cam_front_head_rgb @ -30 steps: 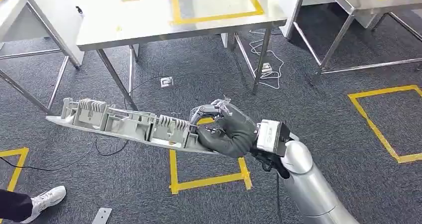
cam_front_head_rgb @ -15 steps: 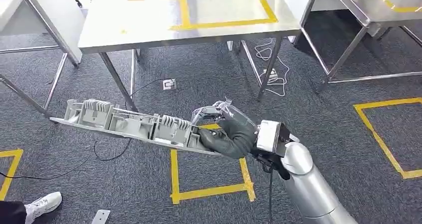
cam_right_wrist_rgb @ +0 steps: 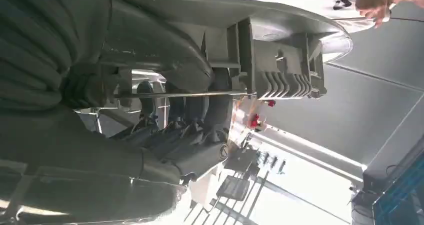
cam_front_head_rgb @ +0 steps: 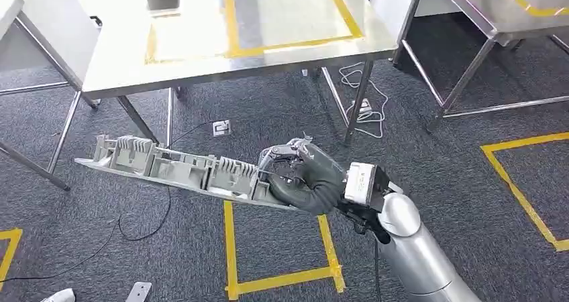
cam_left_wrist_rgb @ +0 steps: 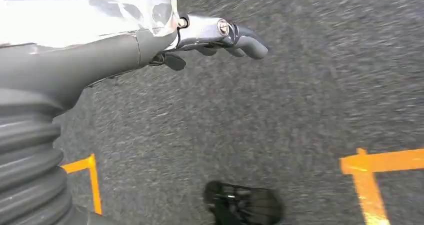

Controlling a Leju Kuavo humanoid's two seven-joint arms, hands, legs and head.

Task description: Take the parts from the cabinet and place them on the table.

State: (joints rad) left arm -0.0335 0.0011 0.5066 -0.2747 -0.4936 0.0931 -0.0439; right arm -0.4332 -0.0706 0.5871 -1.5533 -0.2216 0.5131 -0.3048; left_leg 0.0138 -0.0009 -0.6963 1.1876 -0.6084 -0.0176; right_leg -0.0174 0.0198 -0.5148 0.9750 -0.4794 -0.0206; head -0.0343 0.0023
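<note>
My right hand (cam_front_head_rgb: 302, 178) grips one end of a long grey plastic part (cam_front_head_rgb: 168, 169) with ribbed clips along it. The part sticks out to the left, held roughly level above the carpet. In the right wrist view my fingers (cam_right_wrist_rgb: 190, 110) wrap round the part (cam_right_wrist_rgb: 280, 70), thumb on its broad face. The steel table (cam_front_head_rgb: 114, 54) stands ahead, its top marked with a yellow tape rectangle (cam_front_head_rgb: 295, 13). My left hand (cam_left_wrist_rgb: 220, 37) hangs over the carpet, its fingers curled in with nothing in them.
A second steel table (cam_front_head_rgb: 470, 7) stands at the right and another (cam_front_head_rgb: 27, 20) at the left. Cables and a floor socket (cam_front_head_rgb: 221, 127) lie under the table. Yellow tape squares (cam_front_head_rgb: 278, 248) mark the carpet. A person's white shoe (cam_front_head_rgb: 57, 295) is at the lower left.
The camera has moved toward the table, which now sits lower and larger in the picture. My right hand still holds the part the same way. The shoe has slid almost out of view.
</note>
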